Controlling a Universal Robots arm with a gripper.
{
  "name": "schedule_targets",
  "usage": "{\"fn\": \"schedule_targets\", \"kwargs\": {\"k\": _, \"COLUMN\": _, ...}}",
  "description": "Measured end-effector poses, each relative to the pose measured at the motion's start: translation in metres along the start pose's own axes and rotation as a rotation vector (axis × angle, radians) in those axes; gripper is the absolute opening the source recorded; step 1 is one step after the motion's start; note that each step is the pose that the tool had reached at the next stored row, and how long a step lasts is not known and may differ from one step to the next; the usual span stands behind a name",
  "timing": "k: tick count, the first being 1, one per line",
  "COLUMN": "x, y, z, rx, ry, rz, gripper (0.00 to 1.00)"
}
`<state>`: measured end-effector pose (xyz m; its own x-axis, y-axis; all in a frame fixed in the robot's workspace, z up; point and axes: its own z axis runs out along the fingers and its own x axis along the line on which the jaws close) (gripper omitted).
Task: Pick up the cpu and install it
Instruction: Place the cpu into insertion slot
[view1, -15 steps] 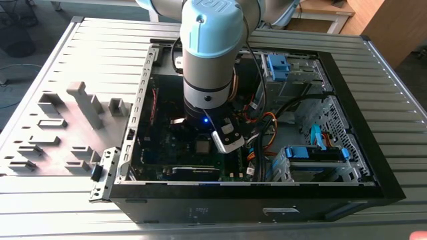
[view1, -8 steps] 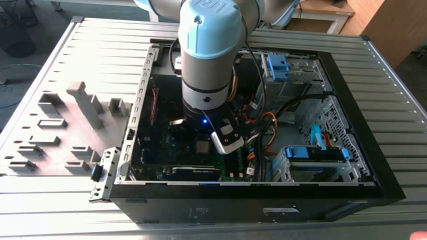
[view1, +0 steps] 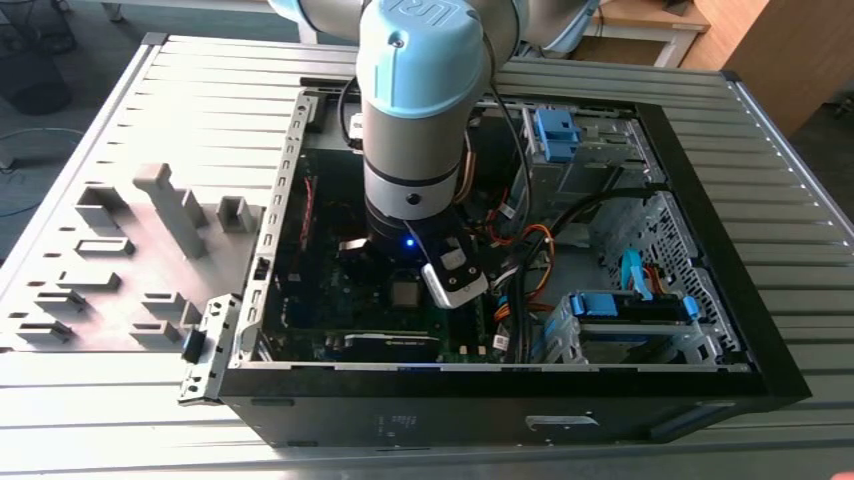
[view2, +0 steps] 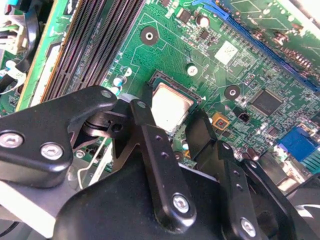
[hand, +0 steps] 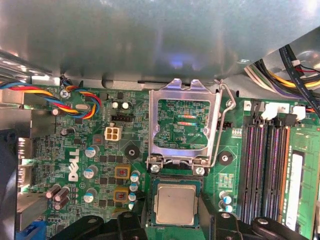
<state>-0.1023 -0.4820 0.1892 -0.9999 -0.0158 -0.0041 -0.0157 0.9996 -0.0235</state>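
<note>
**Q:** What writing appears?
**A:** White print marks the green board (hand: 100, 150). A small white label (view2: 227, 51) is stuck to it.

**Q:** How is the arm posed?
**A:** The arm (view1: 414, 120) reaches straight down into the open case (view1: 534, 400), with its wrist low over the board.

**Q:** And the tool?
**A:** The gripper (hand: 175, 211) is spread wide, with one finger on each side of the cpu (hand: 175, 204). The cpu lies flat in its socket, just beside the hinge of the raised frame (hand: 184, 125).

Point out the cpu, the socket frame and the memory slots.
cpu (hand: 175, 205): first wrist view, centre of metal top.
socket frame (hand: 154, 125): first wrist view, side rail.
memory slots (hand: 254, 170): first wrist view, middle of one slot.
</note>
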Motion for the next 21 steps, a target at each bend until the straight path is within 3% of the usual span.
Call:
{"fn": "schedule_targets", "kwargs": {"k": 6, "x": 0.0, "y": 0.0, "z": 0.0, "rx": 0.0001, "ry": 0.0, "rz": 0.0, "gripper": 0.53}}
{"fn": "schedule_targets", "kwargs": {"k": 7, "x": 0.0, "y": 0.0, "z": 0.0, "rx": 0.0, "ry": 0.0001, "rz": 0.0, "gripper": 0.48}}
{"fn": "schedule_targets", "kwargs": {"k": 21, "x": 0.0, "y": 0.0, "z": -0.0026, "rx": 0.0, "ry": -0.0001, "rz": 0.0, "gripper": 0.48}}
